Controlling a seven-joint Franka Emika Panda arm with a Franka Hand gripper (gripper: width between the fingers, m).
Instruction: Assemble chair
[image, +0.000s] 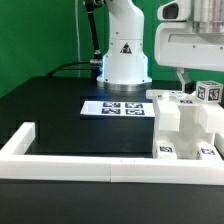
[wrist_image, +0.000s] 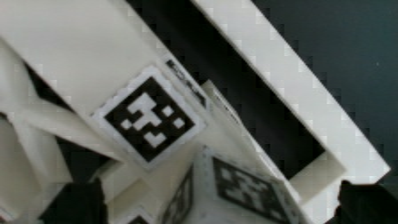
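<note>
The chair (image: 186, 125) stands as a white blocky part-built body at the exterior view's right, with small tags low on its front. A tagged white post (image: 208, 90) rises from its top. My gripper (image: 195, 82) hangs straight over that top, its fingers down beside the post. In the wrist view the tagged chair parts (wrist_image: 151, 115) fill the picture very close up. The dark fingertips (wrist_image: 75, 205) show far apart at the picture's edge, with a tagged part (wrist_image: 249, 190) between them. The jaws look open; I see no pad pressed on the part.
The marker board (image: 115, 108) lies flat in front of the robot base (image: 122, 50). A long white border rail (image: 90, 162) runs along the table's front and turns back at the exterior view's left (image: 22, 135). A green wall stands behind.
</note>
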